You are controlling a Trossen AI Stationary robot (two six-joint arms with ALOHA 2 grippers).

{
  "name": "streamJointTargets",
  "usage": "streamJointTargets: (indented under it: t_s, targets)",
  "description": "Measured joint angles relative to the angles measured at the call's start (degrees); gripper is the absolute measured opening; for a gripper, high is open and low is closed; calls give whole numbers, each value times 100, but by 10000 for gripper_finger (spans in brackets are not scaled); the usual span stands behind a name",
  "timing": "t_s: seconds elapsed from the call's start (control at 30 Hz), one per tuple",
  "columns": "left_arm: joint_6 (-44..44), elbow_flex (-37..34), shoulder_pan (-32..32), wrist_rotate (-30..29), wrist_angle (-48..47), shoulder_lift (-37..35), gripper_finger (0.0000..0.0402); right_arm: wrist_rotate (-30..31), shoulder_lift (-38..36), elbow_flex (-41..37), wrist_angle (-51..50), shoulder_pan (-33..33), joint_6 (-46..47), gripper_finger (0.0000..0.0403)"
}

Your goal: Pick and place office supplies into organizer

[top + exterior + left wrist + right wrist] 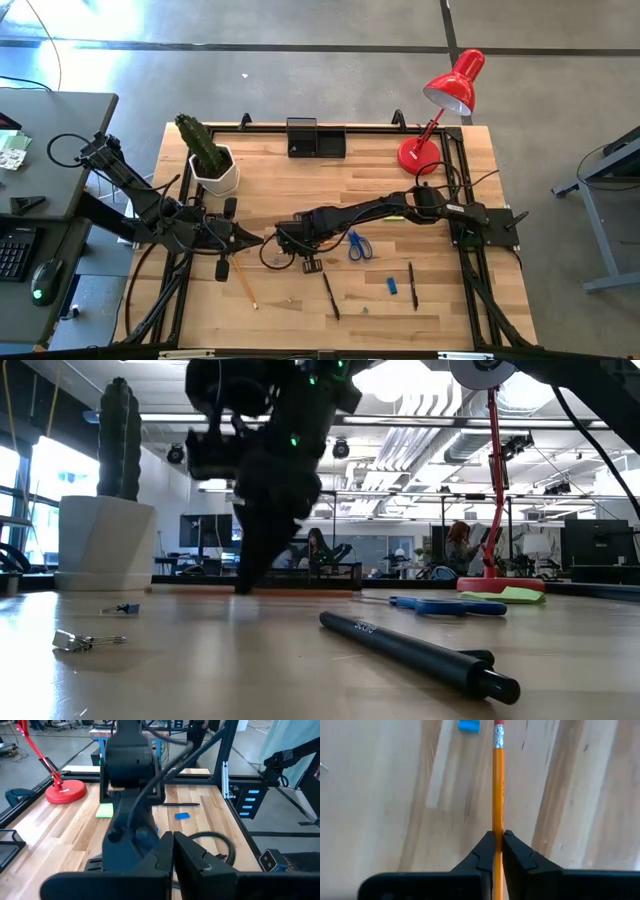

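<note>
On the left, our left gripper (240, 236) waits near the cactus pot (215, 170), fingers pressed together on nothing. Toward the middle, our right gripper (498, 842) is closing just above a pencil (498, 780) on the table (300, 180), the shaft running straight out ahead of the fingers, eraser end foremost. The organizer (316, 138) stands well apart at the table's far edge, probably squarely beyond this arm.
</note>
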Motion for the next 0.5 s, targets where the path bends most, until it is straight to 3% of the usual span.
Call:
streamJointTargets:
  t_s: [0.13, 0.27, 0.5]
  targets:
    - [-23, 0, 0, 99, 1, 0, 2, 104, -1, 357, -274, -20, 25, 3]
    - [-44, 0, -4, 200, 9, 0, 1, 723, -1, 710, -678, -23, 140, 1]
    - [-197, 2, -22, 243, 9, 0, 1, 1093, -110, 759, -678, -122, 499, 0]
